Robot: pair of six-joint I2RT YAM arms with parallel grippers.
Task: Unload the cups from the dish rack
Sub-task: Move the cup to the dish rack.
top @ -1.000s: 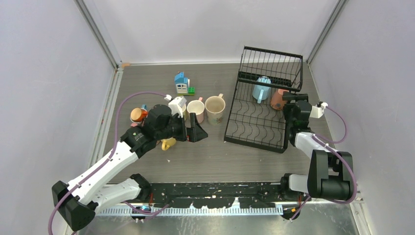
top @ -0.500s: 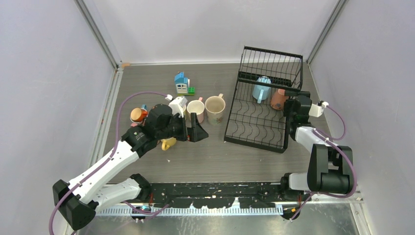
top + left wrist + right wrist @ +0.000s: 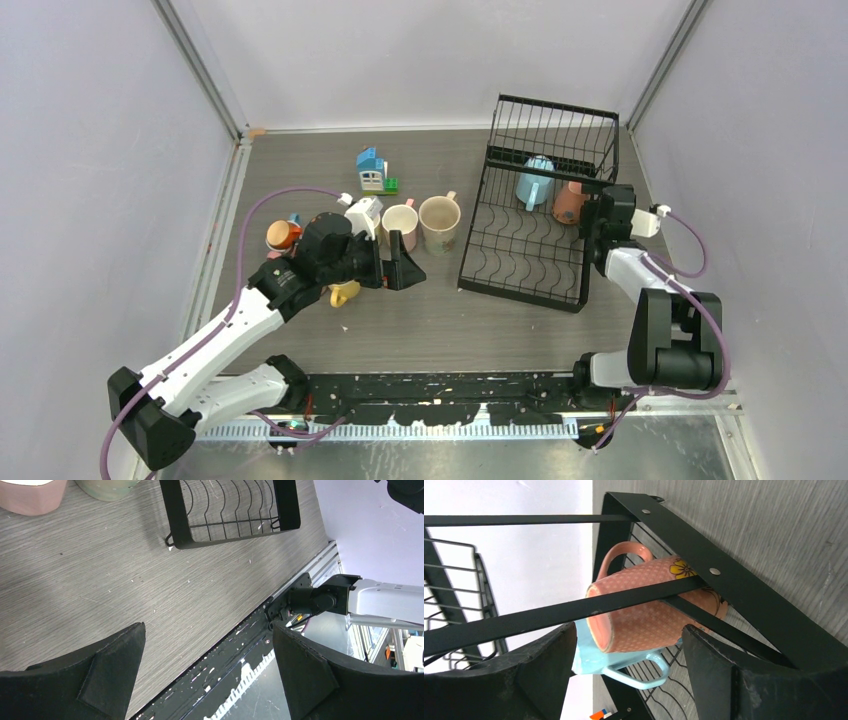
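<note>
Okay, largest first:
- Tabletop (image 3: 440, 320): grey wood grain, carries everything.
- Dish rack (image 3: 519, 294): black wire, on the right half of the tabletop, with its tall wire back towards the far wall.
- Left tool (image 3: 210, 675): fingers spread wide and holding nothing, hovering over bare tabletop left of the rack, near the loose cups.
- Right tool (image 3: 629, 680): fingers wide apart and gripping nothing, outside the rack's right side. Rack bars sit between it and the salmon dotted cup (image 3: 649, 605).
- Salmon dotted cup: inside the rack on its side, yellow flower print, handle up in the right wrist view.
- Light blue cup (image 3: 534, 182): in the rack just beside the salmon one.
- Beige cup (image 3: 439, 222) and pale pink cup (image 3: 400, 225): upright on the tabletop side by side, left of the rack.
- Orange cup (image 3: 283, 234) and yellow cup (image 3: 343, 293): near the left arm, partly hidden.
- Toy house (image 3: 372, 170): behind the cups, apart from them.
</note>
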